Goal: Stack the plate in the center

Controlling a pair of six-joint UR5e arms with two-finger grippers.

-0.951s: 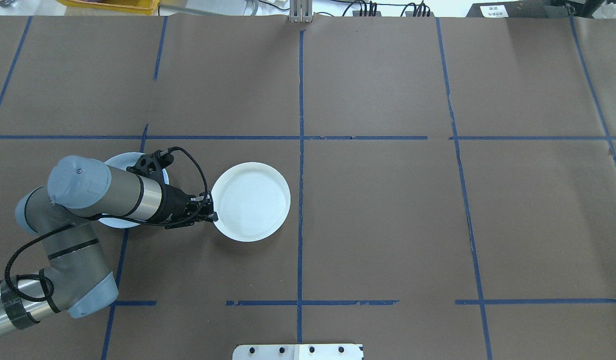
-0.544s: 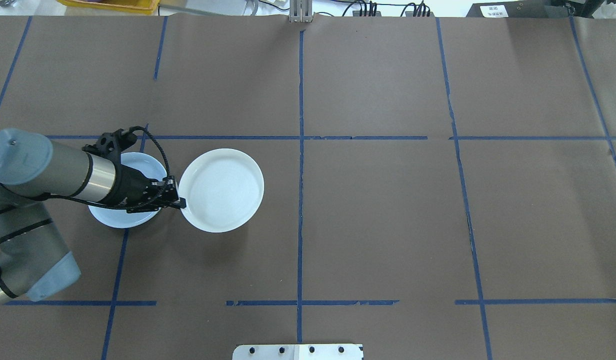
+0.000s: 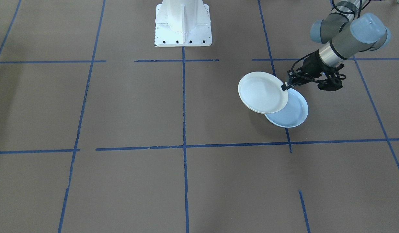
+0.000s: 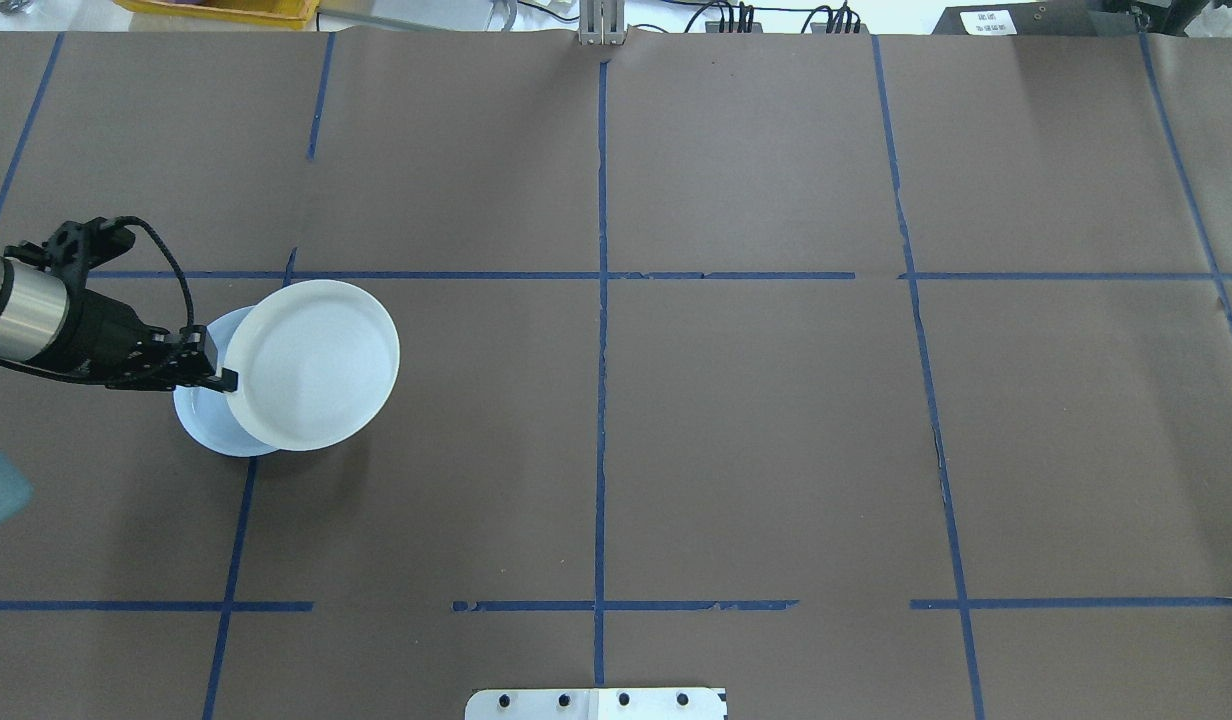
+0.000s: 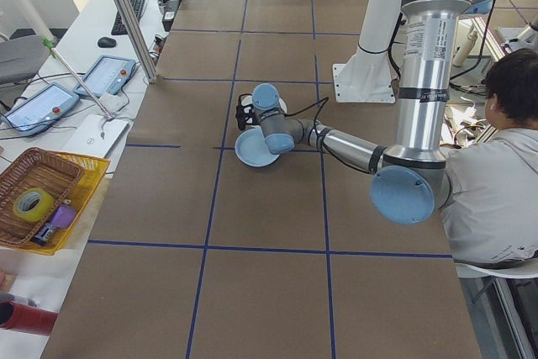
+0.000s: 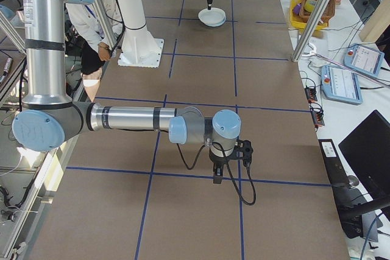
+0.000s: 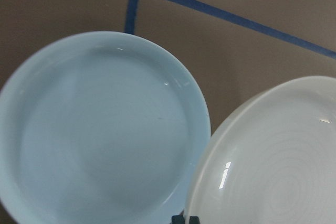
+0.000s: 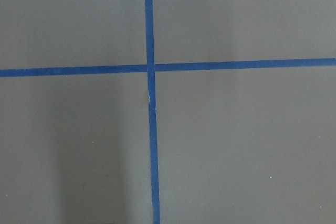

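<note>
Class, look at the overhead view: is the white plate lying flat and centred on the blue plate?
No. The white plate is gripped at its rim by the left end effector and only partly overlaps the blue plate.

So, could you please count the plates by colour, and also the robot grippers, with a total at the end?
White plate with faint rings, held at its rim by the left gripper: 1
Pale blue plate lying on the table: 1
Grippers: 2, the left one and the right gripper
Total: 4

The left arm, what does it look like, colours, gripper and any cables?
The left arm is a silver-grey tube with pale blue joint caps and a polished metal wrist band. Its left gripper is black with two slim fingers, and a black braided cable loops along the wrist.
</note>
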